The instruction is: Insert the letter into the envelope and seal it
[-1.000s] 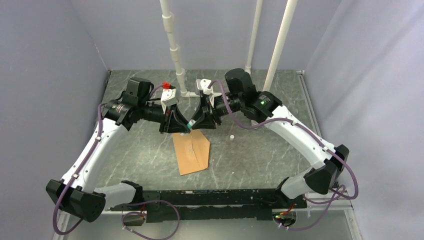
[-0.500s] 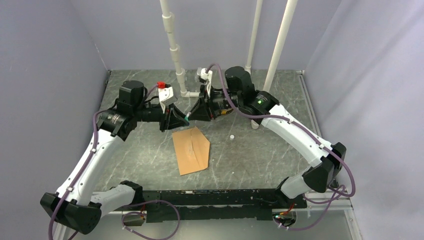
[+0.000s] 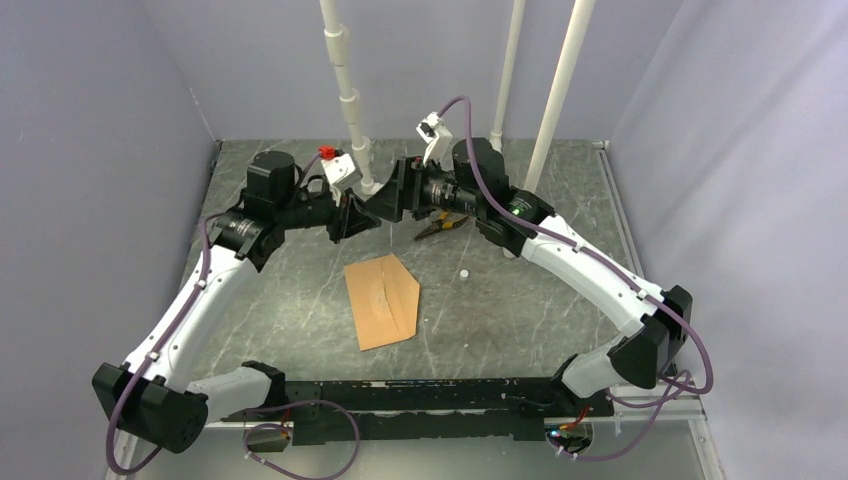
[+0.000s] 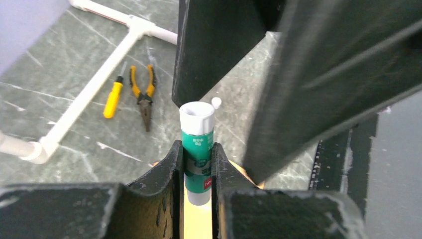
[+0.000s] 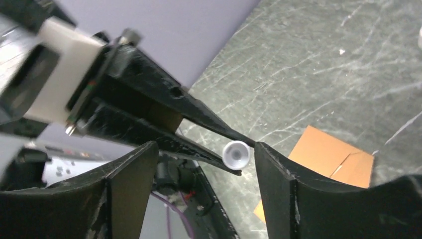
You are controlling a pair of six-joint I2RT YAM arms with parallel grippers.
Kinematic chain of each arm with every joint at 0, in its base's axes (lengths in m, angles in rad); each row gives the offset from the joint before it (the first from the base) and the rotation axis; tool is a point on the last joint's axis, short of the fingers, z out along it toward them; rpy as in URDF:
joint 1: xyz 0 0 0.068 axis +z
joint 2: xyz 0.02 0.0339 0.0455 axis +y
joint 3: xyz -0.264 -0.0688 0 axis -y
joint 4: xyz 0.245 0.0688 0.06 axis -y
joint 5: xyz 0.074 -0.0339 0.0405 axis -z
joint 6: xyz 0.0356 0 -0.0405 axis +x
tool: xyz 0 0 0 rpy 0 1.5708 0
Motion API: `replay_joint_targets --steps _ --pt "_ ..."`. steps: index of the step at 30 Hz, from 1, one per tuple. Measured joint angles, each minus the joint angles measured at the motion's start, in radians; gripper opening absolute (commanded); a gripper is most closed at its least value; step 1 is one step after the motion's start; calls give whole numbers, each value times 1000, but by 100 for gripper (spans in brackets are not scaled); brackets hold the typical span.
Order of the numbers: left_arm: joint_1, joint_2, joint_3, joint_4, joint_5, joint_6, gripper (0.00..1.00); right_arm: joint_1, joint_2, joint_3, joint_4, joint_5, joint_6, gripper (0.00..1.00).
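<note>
Lilac walls (image 3: 120, 150) close in a grey-green marbled table (image 3: 290, 300), with white pipes (image 3: 345, 90) standing at its far edge.

Above the far middle of the table, the left gripper (image 3: 360, 212) is clamped narrowly on a glue stick (image 4: 197, 159). Its wrist view shows the green-and-white tube upright between the two fingers, white top poking out and lower end partly hidden. The right gripper (image 3: 382, 200) faces it tip to tip with its jaws spread wide. In its own wrist view (image 5: 206, 147) the stick's round white end (image 5: 235, 154) sits between the fingers, touching neither.

From above, the stick is hidden where the two grippers meet; only the wrist cameras show it.

The envelope (image 3: 382, 302) lies flat at mid-table, near of both grippers and apart from them. The right wrist view cuts off part of it (image 5: 331, 154). How its flap lies is hard to make out. No view shows the letter, and whether it is inside cannot be told.

Pliers (image 4: 144, 97) and a yellow screwdriver (image 4: 112, 97) lie side by side in the left wrist view; from above the right arm mostly covers them. A small white cap (image 3: 465, 272) lies right of the envelope.
</note>
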Motion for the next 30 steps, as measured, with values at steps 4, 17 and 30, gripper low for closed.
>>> replay_joint_targets --steps 4,17,30 --pt "4 26 0 -29 87 4 3 -8 -24 -14 -2 -121 -166 76" --pt "3 10 0 -134 391 52 2 -18 -129 -107 -90 -432 -613 36" --pt "2 26 0 -163 443 83 3 -27 -90 -68 -77 -438 -546 0"
